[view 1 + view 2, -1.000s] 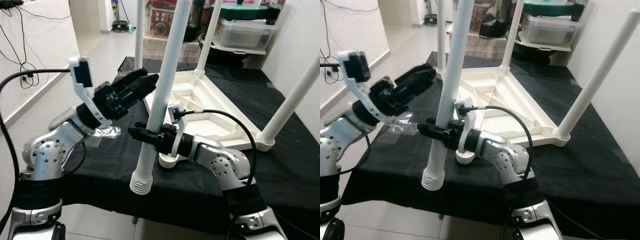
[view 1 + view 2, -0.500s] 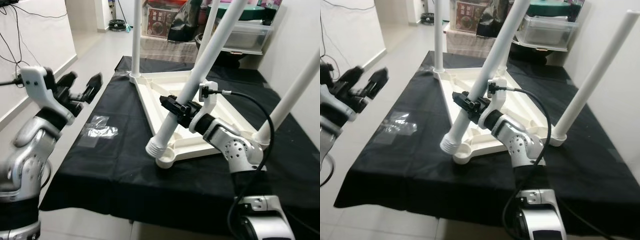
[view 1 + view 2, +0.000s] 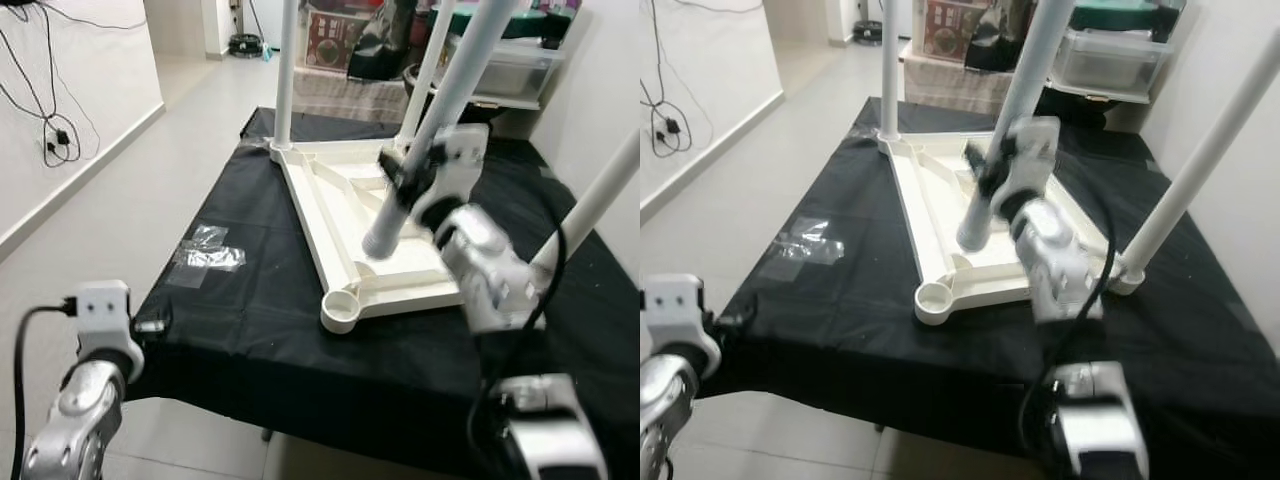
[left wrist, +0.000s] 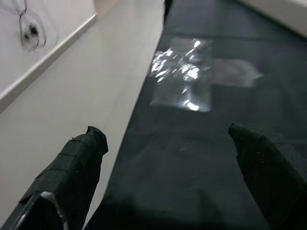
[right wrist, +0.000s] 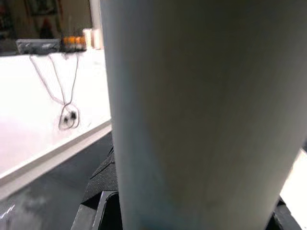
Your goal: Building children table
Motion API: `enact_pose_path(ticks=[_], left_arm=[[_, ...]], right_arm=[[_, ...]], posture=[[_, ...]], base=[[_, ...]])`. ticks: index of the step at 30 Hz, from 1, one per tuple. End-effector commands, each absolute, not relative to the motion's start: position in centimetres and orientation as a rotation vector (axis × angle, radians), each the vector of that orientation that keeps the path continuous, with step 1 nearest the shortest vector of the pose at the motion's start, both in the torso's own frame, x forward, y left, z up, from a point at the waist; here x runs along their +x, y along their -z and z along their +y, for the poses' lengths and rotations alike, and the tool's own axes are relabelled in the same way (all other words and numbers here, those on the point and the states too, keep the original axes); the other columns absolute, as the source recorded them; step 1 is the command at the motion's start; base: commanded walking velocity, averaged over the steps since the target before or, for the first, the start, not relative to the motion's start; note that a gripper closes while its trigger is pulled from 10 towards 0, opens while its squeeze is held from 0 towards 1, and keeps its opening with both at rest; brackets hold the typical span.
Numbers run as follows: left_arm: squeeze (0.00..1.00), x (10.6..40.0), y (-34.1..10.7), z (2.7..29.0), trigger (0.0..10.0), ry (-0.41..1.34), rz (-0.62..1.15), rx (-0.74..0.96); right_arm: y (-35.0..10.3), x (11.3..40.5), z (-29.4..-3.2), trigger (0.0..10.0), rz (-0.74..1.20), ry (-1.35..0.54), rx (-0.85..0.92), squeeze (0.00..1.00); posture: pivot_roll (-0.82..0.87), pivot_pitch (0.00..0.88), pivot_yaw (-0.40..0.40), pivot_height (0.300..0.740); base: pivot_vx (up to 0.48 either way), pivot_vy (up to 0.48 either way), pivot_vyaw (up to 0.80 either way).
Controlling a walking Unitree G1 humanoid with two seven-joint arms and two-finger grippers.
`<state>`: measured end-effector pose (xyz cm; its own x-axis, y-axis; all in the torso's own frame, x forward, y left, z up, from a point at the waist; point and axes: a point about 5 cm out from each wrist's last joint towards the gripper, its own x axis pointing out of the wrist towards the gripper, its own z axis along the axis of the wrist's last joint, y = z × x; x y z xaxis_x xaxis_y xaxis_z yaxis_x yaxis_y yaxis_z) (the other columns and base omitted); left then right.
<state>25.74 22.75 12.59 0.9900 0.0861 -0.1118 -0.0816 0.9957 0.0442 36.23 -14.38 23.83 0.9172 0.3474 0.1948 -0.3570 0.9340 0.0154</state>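
While three white plastic legs (image 3: pixel 284 70) are fitted to the upturned white tabletop (image 3: pixel 375 235) on the black-draped counter (image 3: pixel 250 300), the fourth leg (image 3: pixel 430 130) is clamped in the right gripper (image 3: pixel 405 180) jaws; the corner socket (image 3: pixel 343 310) is unfilled; the left gripper (image 4: pixel 172 187) jaws are apart.

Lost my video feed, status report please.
Right hand shut on the loose leg, tilted above the tabletop. Left hand open, low. Corner socket unblocked.

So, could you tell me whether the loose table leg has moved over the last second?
Yes. The loose leg, in the right gripper, has swung from the black cloth's near edge to above the tabletop, beyond the empty corner socket.
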Motion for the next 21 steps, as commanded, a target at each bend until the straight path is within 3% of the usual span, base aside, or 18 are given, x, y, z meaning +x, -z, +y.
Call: enact_pose_path(ticks=[1, 21], left_arm=[[0.00, 25.3, -12.1, 21.9, 10.0, -0.040, 0.119, 0.071], [0.00, 23.3, -10.7, 18.3, 10.0, 0.127, 0.113, 0.081]], right_arm=[[-23.8, 35.5, -13.9, 10.0, -0.218, -0.430, 0.026, 0.00], [-20.9, 34.1, -11.7, 10.0, -0.154, -0.553, 0.048, 0.00]], posture=[[0.04, 0.000, -0.085, 0.740], [0.05, 0.000, -0.099, 0.740]], base=[[0.000, 0.000, 0.00], [0.000, 0.000, 0.00]])
